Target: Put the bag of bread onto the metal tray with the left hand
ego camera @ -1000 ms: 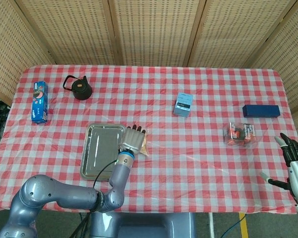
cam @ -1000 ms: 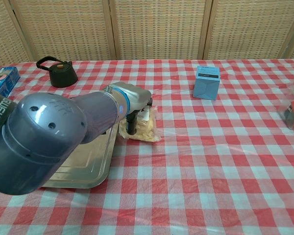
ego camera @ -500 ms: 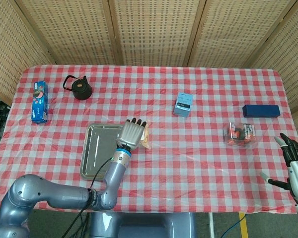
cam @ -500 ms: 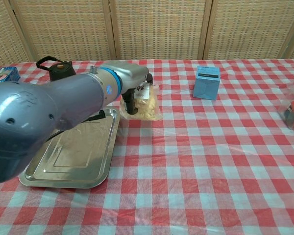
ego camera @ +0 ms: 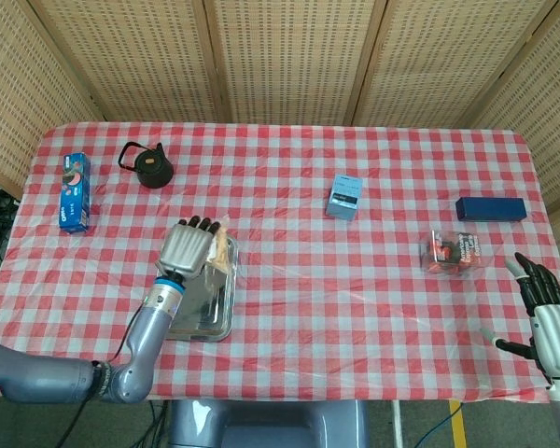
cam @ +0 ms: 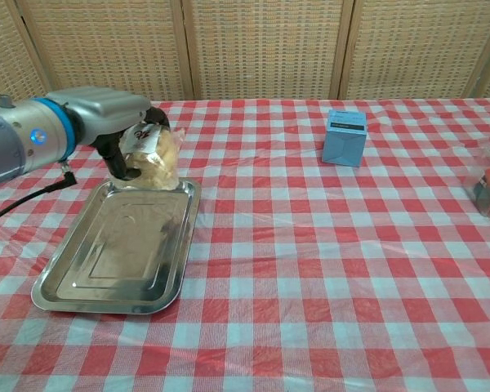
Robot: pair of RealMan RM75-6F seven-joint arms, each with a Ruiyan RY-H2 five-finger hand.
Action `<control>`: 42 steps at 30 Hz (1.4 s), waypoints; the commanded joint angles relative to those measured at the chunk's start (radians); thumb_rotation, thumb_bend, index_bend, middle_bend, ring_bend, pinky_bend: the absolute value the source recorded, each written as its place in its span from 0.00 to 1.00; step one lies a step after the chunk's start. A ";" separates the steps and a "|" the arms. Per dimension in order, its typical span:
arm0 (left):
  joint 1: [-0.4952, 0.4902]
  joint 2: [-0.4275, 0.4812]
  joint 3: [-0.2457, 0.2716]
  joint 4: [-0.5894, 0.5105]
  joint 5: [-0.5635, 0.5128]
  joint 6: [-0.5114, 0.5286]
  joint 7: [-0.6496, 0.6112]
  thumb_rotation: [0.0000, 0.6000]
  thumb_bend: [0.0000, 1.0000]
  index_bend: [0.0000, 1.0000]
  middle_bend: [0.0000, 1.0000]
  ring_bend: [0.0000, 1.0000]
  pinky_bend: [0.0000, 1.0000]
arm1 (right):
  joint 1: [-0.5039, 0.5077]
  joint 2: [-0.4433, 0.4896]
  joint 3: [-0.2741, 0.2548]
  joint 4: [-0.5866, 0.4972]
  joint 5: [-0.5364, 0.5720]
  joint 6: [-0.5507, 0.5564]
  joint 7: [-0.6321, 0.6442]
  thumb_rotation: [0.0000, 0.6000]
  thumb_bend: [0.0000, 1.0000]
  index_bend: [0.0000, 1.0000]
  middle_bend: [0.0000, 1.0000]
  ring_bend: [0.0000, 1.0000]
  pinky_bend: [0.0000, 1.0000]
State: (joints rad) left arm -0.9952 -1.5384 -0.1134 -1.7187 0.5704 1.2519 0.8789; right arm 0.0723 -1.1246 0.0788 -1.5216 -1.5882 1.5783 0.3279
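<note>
My left hand (ego camera: pixel 188 248) (cam: pixel 114 132) grips the bag of bread (ego camera: pixel 223 253) (cam: pixel 153 155), a clear bag with pale bread inside, and holds it in the air over the far end of the metal tray (ego camera: pixel 208 309) (cam: pixel 122 249). In the head view my hand and forearm hide much of the tray. My right hand (ego camera: pixel 544 313) hangs open past the table's near right corner, holding nothing.
A black kettle (ego camera: pixel 147 165) and a blue snack box (ego camera: pixel 75 192) sit at the far left. A light blue box (ego camera: pixel 344 196) (cam: pixel 345 136) stands mid-table. A clear pack with red contents (ego camera: pixel 453 253) and a dark blue box (ego camera: pixel 490 208) lie on the right.
My left hand has lifted the bag of bread off the cloth and carried it left, from beside the tray's right edge to above its far end.
</note>
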 commanded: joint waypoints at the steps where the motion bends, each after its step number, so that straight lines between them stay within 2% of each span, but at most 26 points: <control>1: 0.049 0.019 0.041 0.009 0.037 -0.028 -0.060 1.00 0.47 0.40 0.19 0.18 0.30 | 0.001 -0.003 -0.002 -0.004 -0.004 0.002 -0.009 1.00 0.06 0.00 0.00 0.00 0.00; 12: 0.125 0.000 0.085 0.067 0.097 -0.088 -0.157 1.00 0.47 0.39 0.19 0.18 0.30 | 0.001 -0.004 -0.003 -0.009 -0.003 0.003 -0.017 1.00 0.06 0.00 0.00 0.00 0.00; 16: 0.140 -0.012 0.086 0.092 0.113 -0.096 -0.174 1.00 0.45 0.37 0.18 0.18 0.30 | 0.002 -0.005 -0.004 -0.008 -0.004 0.001 -0.016 1.00 0.06 0.00 0.00 0.00 0.00; 18: 0.145 -0.018 0.085 0.104 0.121 -0.105 -0.179 1.00 0.36 0.35 0.16 0.17 0.27 | 0.003 -0.005 -0.005 -0.010 -0.009 0.004 -0.018 1.00 0.06 0.00 0.00 0.00 0.00; 20: 0.149 -0.019 0.083 0.108 0.123 -0.116 -0.183 1.00 0.21 0.30 0.12 0.12 0.20 | 0.002 -0.005 -0.007 -0.011 -0.011 0.005 -0.017 1.00 0.06 0.00 0.00 0.00 0.00; 21: 0.151 -0.020 0.080 0.110 0.125 -0.120 -0.188 1.00 0.17 0.28 0.10 0.10 0.17 | 0.002 -0.005 -0.006 -0.011 -0.011 0.005 -0.017 1.00 0.06 0.00 0.00 0.00 0.00; 25: 0.159 -0.026 0.072 0.118 0.133 -0.139 -0.207 1.00 0.16 0.24 0.06 0.05 0.15 | 0.003 -0.005 -0.007 -0.012 -0.011 0.005 -0.018 1.00 0.06 0.00 0.00 0.00 0.00; 29: 0.164 -0.024 0.076 0.116 0.141 -0.155 -0.201 1.00 0.12 0.12 0.00 0.00 0.05 | 0.001 -0.004 -0.005 -0.012 -0.009 0.011 -0.014 1.00 0.06 0.00 0.00 0.00 0.00; 34: 0.176 0.009 0.067 0.087 0.149 -0.163 -0.217 1.00 0.06 0.01 0.00 0.00 0.00 | 0.001 -0.003 -0.004 -0.011 -0.007 0.010 -0.011 1.00 0.06 0.00 0.00 0.00 0.00; 38: 0.194 0.040 0.053 0.057 0.168 -0.159 -0.261 1.00 0.06 0.00 0.00 0.00 0.00 | 0.001 -0.004 -0.005 -0.011 -0.008 0.010 -0.012 1.00 0.06 0.00 0.00 0.00 0.00; 39: 0.216 0.072 0.031 0.014 0.190 -0.143 -0.320 1.00 0.06 0.00 0.00 0.00 0.00 | 0.001 -0.004 -0.006 -0.011 -0.010 0.010 -0.015 1.00 0.06 0.00 0.00 0.00 0.00; 42: 0.269 0.142 0.024 -0.053 0.292 -0.103 -0.427 1.00 0.06 0.00 0.00 0.00 0.00 | 0.003 -0.005 -0.008 -0.012 -0.011 0.007 -0.022 1.00 0.06 0.00 0.00 0.00 0.00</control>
State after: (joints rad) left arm -0.7753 -1.4598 -0.0720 -1.7076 0.7793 1.1110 0.5433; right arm 0.0746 -1.1295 0.0711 -1.5331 -1.5989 1.5864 0.3069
